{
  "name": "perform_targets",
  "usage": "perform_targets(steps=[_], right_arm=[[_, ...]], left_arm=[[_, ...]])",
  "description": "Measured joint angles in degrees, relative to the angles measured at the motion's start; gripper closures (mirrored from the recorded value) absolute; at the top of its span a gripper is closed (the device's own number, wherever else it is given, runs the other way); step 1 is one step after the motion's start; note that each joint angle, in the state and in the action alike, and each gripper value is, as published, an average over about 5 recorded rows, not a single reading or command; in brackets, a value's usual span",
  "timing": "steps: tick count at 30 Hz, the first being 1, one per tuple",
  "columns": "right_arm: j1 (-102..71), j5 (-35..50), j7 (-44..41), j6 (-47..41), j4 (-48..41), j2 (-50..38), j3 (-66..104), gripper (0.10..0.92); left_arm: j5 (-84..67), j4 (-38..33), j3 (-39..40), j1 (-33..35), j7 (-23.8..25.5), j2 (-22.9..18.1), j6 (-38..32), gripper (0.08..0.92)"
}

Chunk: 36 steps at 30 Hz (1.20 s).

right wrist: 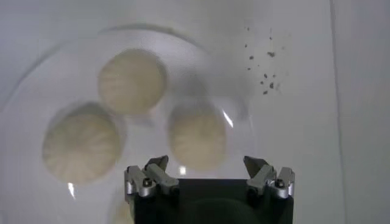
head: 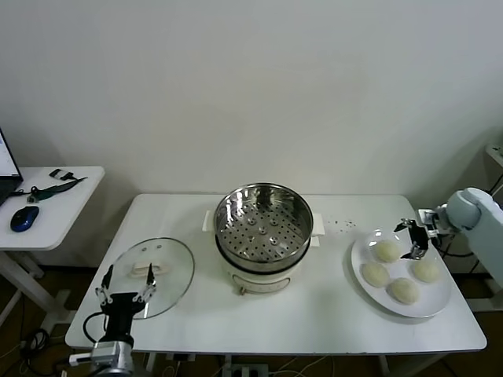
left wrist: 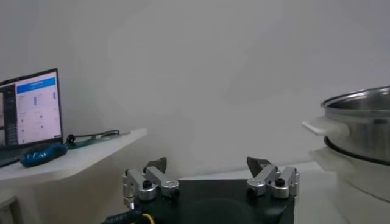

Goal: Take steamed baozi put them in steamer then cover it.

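Several cream-white baozi [head: 386, 251] lie on a white plate [head: 440, 306] at the table's right end. My right gripper [head: 410, 239] hovers open just above them. In the right wrist view its jaws [right wrist: 207, 164] stand wide with one baozi [right wrist: 197, 135] straight ahead between them and two more baozi [right wrist: 132, 81] farther off. The steamer [head: 263, 228] stands uncovered in the middle, its perforated tray bare. The glass cover [head: 169, 287] lies flat on the table at the left. My left gripper [head: 130, 271] stands open by the cover's near side, holding nothing [left wrist: 207, 165].
Dark crumbs [head: 343, 226] dot the table between steamer and plate. A side table [head: 55, 224] at the far left holds a blue mouse [head: 24, 217] and a laptop [left wrist: 30, 109]. The steamer's side [left wrist: 359, 122] shows in the left wrist view.
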Motion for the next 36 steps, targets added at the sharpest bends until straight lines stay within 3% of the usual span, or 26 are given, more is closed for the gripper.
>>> perform_targets(steps=[19, 29, 36], right_arm=[[2.95, -1.62, -1.41, 2.05, -9.33, 7.05, -5.04, 0.205], [3.49, -1.94, -1.73, 2.5, -10.23, 7.55, -5.72, 0.312], [4.15, -1.14, -2.24, 2.7, -9.07, 6.79, -6.47, 0.321]], left_arm=[[-0.04, 0.99, -1.53, -0.74, -0.3, 0.05, 0.86, 0.177], [0.04, 1.32, -1.94, -0.68, -0.34, 0.1, 0.9, 0.177], [0.08, 1.35, -1.99, -0.46, -0.34, 0.1, 0.88, 0.177]])
